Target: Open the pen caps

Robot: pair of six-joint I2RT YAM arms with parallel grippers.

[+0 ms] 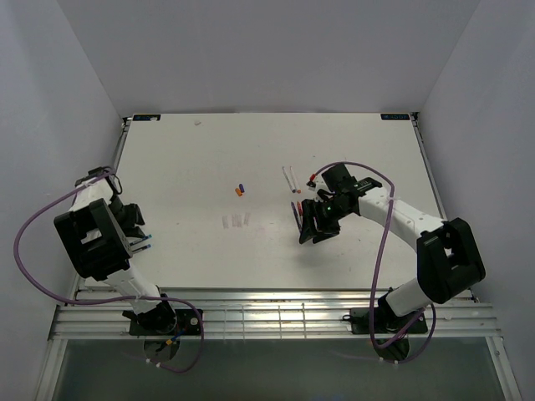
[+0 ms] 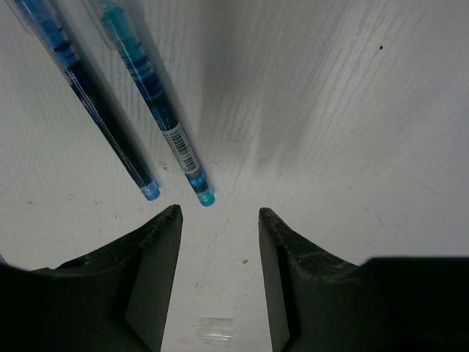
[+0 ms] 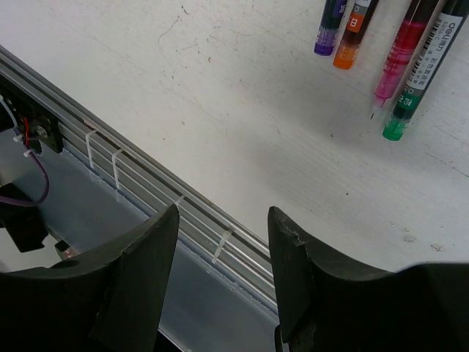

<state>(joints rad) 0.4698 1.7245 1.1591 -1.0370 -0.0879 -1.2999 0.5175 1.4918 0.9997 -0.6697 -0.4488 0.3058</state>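
Presently the left end effector (image 2: 219,213) and right end effector (image 3: 222,213) stand half open, empty. Recommend centring the left one squarely over the teal pen (image 2: 155,103) before closing.

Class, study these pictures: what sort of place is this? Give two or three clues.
Probably a robotics lab test cell: a white table walled in by plain panels, two robot arms bolted at its near edge, and pens laid out on it.
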